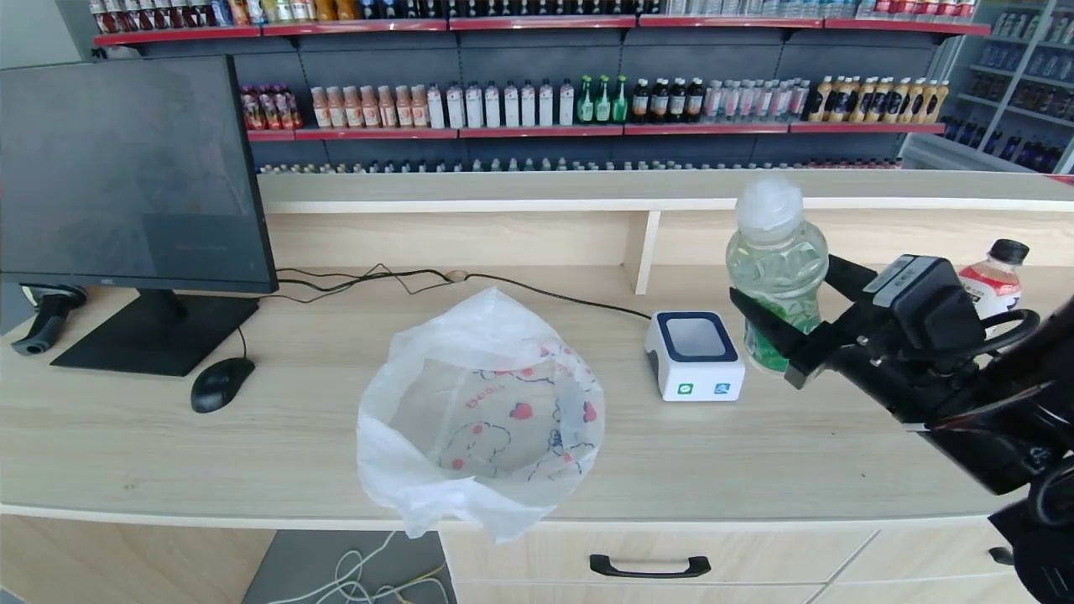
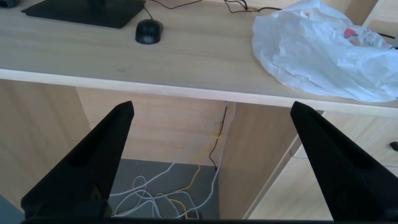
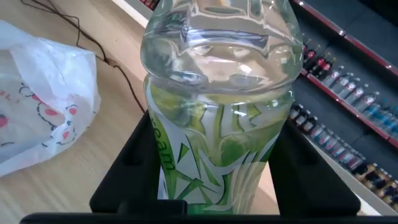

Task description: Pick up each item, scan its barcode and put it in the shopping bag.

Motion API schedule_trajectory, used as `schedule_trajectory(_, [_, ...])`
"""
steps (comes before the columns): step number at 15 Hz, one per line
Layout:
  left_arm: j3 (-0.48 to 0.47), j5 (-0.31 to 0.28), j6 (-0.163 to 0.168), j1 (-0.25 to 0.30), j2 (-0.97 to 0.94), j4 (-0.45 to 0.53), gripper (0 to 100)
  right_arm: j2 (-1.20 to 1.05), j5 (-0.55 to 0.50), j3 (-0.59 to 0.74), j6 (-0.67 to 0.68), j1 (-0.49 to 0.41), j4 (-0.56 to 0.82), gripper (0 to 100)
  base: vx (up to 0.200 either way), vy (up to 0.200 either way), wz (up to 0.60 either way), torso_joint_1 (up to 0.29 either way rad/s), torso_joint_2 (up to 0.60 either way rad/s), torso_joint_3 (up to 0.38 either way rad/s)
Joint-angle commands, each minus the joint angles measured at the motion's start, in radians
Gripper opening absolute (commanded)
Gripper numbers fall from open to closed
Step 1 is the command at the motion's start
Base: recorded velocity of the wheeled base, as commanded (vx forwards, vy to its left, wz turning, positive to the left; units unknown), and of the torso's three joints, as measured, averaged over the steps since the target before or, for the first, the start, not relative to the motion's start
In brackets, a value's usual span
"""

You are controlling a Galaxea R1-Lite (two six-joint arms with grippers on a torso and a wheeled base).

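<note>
The right gripper (image 1: 789, 315) has its fingers pinching the clear bottle (image 1: 776, 252) across its green-labelled lower half. The bottle stands upright, long axis vertical, cap up. Its base hangs above the table (image 1: 252, 453).

The barcode scanner (image 1: 695, 352) sits just beside the bottle on its left, with its window facing upward. The label faces sideways, so I judge the coming move needs a short carry to the left and a tilt to bring the label over the window. No barcode is visible.

The shopping bag (image 1: 478, 419) lies farther left, beyond the scanner, with its mouth open. The left gripper (image 2: 211, 109) hangs below the table edge with fingers spread and holding nothing. The right arm is much nearer the scanner.
</note>
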Motion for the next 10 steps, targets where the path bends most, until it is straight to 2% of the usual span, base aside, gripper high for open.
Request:
schedule_trajectory(1, [0.000, 0.000, 0.001, 0.000, 0.001, -0.003, 100, 0.063, 0.025, -0.056, -0.036, -0.024, -0.002, 0, 0.000, 0.000, 0.00, 0.000, 0.00, 0.000])
schedule_trajectory(5, [0.000, 0.000, 0.004, 0.000, 0.001, -0.006, 100, 0.177, 0.141, -0.230, -0.096, -0.026, -0.002, 0, 0.000, 0.000, 0.00, 0.000, 0.00, 0.000])
schedule_trajectory(6, [0.000, 0.000, 0.018, 0.000, 0.001, -0.007, 100, 0.237, 0.240, -0.290, -0.125, -0.030, -0.002, 0, 0.000, 0.000, 0.00, 0.000, 0.00, 0.000])
schedule_trajectory(8, [0.000, -0.001, 0.050, 0.000, 0.001, -0.007, 100, 0.267, 0.306, -0.307, -0.134, -0.050, -0.002, 0, 0.000, 0.000, 0.00, 0.000, 0.00, 0.000])
schedule_trajectory(10, [0.000, -0.001, 0.047, 0.000, 0.001, -0.006, 100, 0.274, 0.338, -0.312, -0.140, -0.085, -0.002, 0, 0.000, 0.000, 0.00, 0.000, 0.00, 0.000])
